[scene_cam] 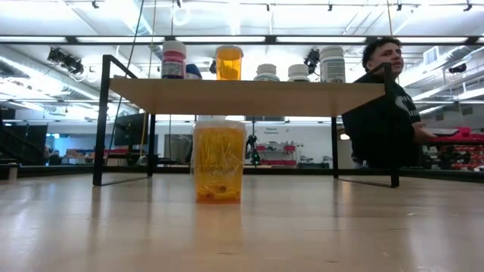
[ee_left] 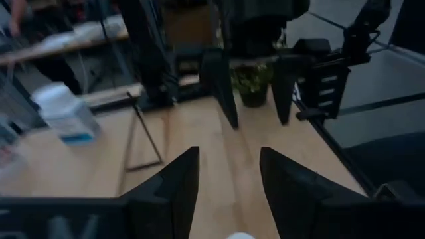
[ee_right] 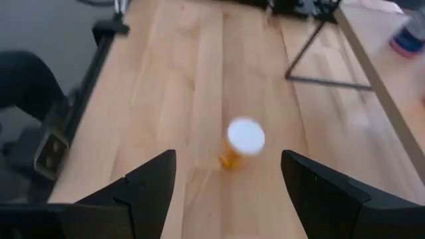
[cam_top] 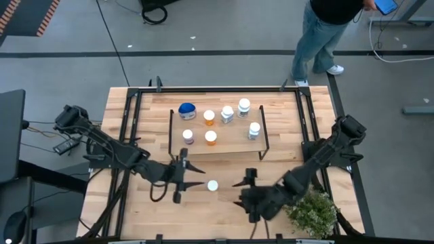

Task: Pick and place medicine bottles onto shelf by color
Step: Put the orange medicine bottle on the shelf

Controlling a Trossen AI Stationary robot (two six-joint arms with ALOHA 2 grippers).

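One orange medicine bottle (cam_top: 212,185) with a white cap stands upright on its base on the table, in front of the shelf (cam_top: 234,144). It shows large in the low view (scene_cam: 219,162) and in the right wrist view (ee_right: 243,145). Several more bottles stand on the shelf: a blue one (cam_top: 187,110), two orange, one purplish and three white. My left gripper (cam_top: 201,177) is open just left of the lone bottle, whose cap peeks in low between its fingers (ee_left: 239,236). My right gripper (cam_top: 236,193) is open a little to the bottle's right and nearer me.
A bushy green plant (cam_top: 313,211) stands at the table's near right corner, close behind my right arm. Black metal rails (cam_top: 129,129) run along the table's sides. A person (cam_top: 322,34) stands beyond the far edge. Bare wood lies between shelf and near edge.
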